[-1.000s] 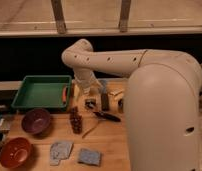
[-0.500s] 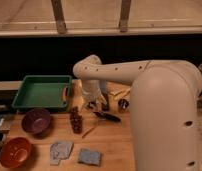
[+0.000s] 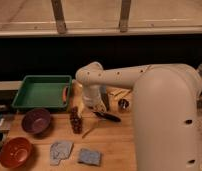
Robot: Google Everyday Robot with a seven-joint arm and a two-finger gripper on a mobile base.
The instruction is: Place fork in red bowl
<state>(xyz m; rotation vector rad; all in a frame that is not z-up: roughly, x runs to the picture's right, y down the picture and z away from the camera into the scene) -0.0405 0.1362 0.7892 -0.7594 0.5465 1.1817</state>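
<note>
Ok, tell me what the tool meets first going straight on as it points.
Beside the green tray, the tool points down; the black-handled utensil on the table looks first in its line, the fork lying off it. Depth is unclear.

arm (image 3: 119, 76) elbow dropped lower and shifted right, from upper centre toward mid-frame, now just right of the green tray (image 3: 41, 92) corner; upper link lies flatter, near horizontal; big white shell on the right of the frame also sank lower; gripper (image 3: 102, 102) moved slightly right and down with it, now at frame centre just above the black-handled utensil (image 3: 108, 116)
</note>
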